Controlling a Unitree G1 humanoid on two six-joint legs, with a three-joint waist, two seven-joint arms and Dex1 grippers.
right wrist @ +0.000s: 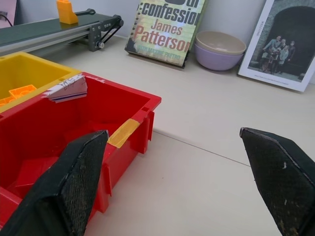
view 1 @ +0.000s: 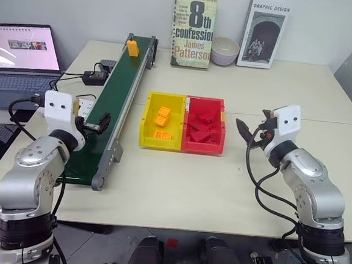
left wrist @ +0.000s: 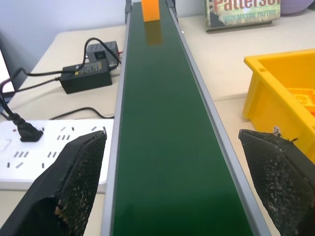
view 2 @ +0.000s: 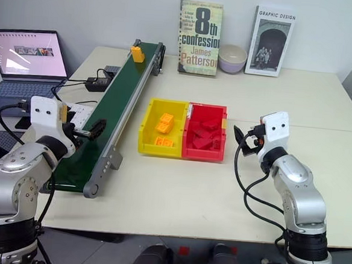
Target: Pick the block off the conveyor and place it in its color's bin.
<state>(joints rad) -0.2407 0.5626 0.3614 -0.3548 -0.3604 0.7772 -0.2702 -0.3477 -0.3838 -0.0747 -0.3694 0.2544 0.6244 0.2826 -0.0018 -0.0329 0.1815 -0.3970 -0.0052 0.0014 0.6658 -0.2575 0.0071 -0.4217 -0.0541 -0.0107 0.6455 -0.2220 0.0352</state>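
The block [view 1: 133, 47] is seen standing at the far end of the conveyor [view 1: 114, 106], well apart from both grippers. It is judged light, stiff and a little slippery; its flat sides should be pinched. The left gripper [left wrist: 172, 184] and right gripper [right wrist: 184, 184] are held wide and empty.

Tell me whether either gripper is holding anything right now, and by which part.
Nothing is held. The left gripper is open over the conveyor, the right gripper is open beside the red bin, and the block sits at the belt's far end.

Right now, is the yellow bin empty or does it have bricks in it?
Not empty: the yellow bin holds several yellow-orange bricks.
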